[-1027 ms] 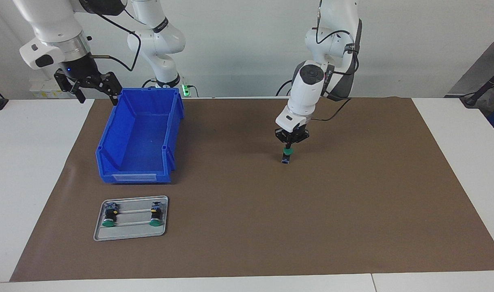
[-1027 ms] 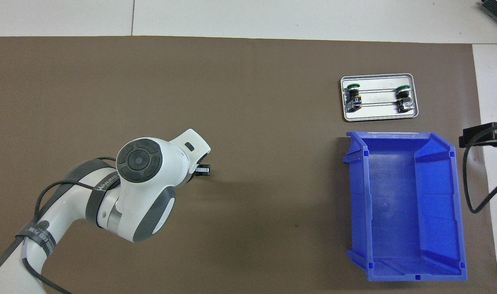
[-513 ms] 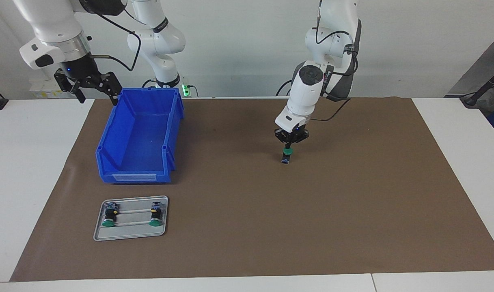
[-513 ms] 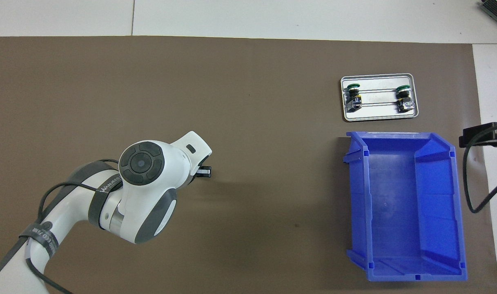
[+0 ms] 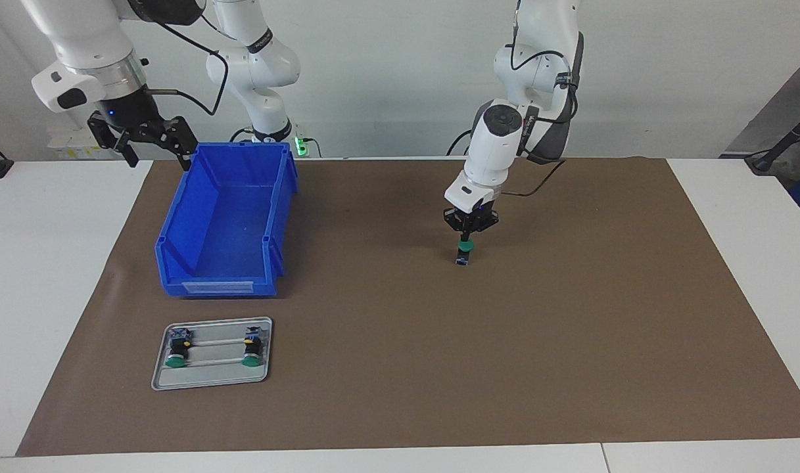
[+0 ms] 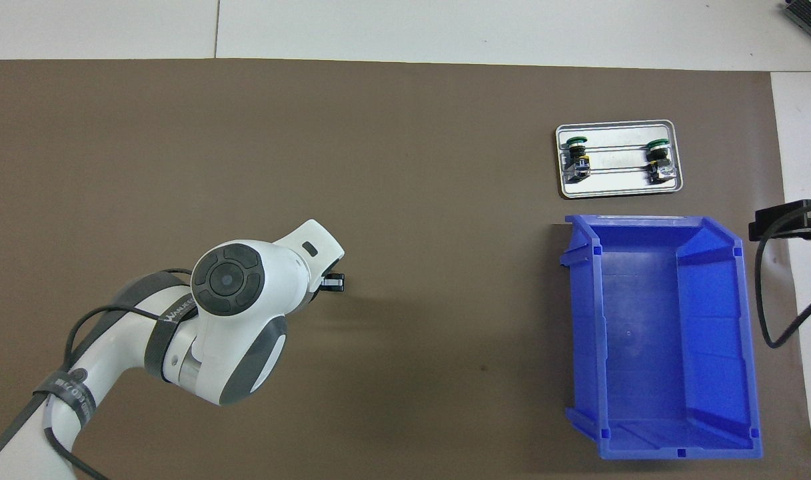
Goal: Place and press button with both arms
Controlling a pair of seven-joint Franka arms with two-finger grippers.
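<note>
Upper left of the facing view: right pincer (image 5: pixel 151 141) waits, fingers apart, beside the blue plastic bin (image 5: pixel 225 220). Centre: left pincer (image 5: pixel 467 235), fingers together, presses the small green-capped push-button switch (image 5: pixel 464 252) upright on the brown-matted table (image 5: pixel 570 341). Next, likely open the fingers.

The button (image 5: pixel 464 252) under the black left tool (image 5: pixel 469 237) has a green cap, black body and bluish base. The bin (image 5: pixel 225 220) beside the black right tool (image 5: pixel 143 141) is solid blue with a pale label strip. The surface (image 5: pixel 64 263) is white under a plain brown mat (image 5: pixel 505 341); the tray (image 5: pixel 211 378) is grey.
</note>
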